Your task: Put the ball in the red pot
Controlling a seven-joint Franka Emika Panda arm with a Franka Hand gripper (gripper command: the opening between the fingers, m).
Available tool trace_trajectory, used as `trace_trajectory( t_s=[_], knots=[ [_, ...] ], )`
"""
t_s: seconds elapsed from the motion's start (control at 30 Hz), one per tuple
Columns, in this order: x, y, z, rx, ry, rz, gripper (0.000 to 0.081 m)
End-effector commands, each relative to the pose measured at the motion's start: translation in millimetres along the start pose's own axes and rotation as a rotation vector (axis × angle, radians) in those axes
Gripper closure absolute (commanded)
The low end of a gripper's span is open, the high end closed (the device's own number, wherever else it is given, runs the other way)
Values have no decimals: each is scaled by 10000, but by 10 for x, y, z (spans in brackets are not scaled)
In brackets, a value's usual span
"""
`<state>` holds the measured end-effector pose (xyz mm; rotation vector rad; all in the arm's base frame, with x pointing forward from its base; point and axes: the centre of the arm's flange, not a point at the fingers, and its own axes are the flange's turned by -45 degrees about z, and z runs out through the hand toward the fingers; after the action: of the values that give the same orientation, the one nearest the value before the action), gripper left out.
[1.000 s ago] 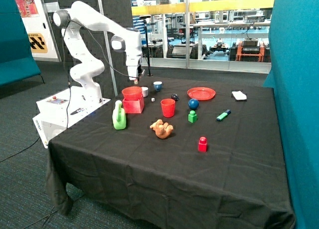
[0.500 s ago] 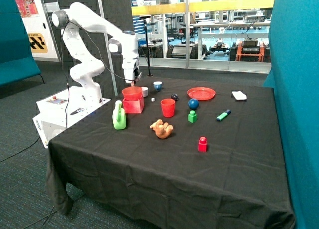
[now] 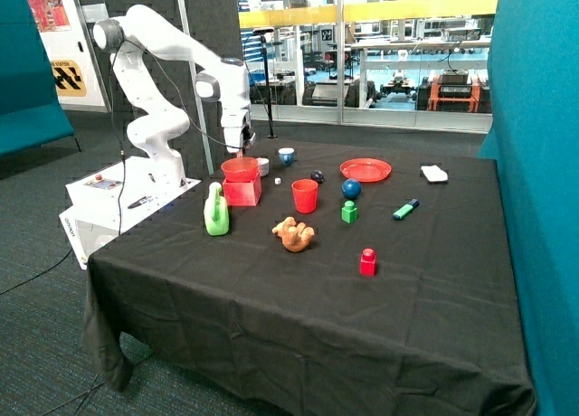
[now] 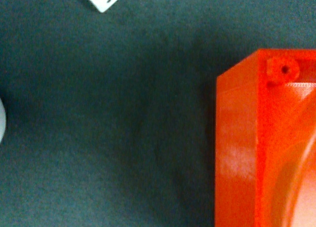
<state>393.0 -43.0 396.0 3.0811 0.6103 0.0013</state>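
- Near the table's far edge, beside the round red plate (image 3: 365, 169): the ball (image 3: 351, 189), glossy, probably slippery and rigid; best gripped across its widest middle.
- Above the red pot (image 3: 242, 182): gripper (image 3: 242, 149), finger state impossible to tell.

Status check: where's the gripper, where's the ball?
Gripper above red pot, nothing seen held. Ball on table beside green block. Red cup between.

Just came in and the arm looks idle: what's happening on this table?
The white robot arm's claw hangs just above the red square plastic pot, holding nothing that shows. The dark blue glossy ball sits untouched on the black tablecloth, next to the green block, so it is not yet in the pot.
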Motion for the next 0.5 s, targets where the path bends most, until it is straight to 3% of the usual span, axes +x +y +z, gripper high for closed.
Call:
trace_trajectory(
  t_s=[0.0, 0.47],
  knots=[
    [12, -9, 85, 8, -7, -70, 494],
    [43, -69, 159, 8, -7, -116, 499]
  ],
)
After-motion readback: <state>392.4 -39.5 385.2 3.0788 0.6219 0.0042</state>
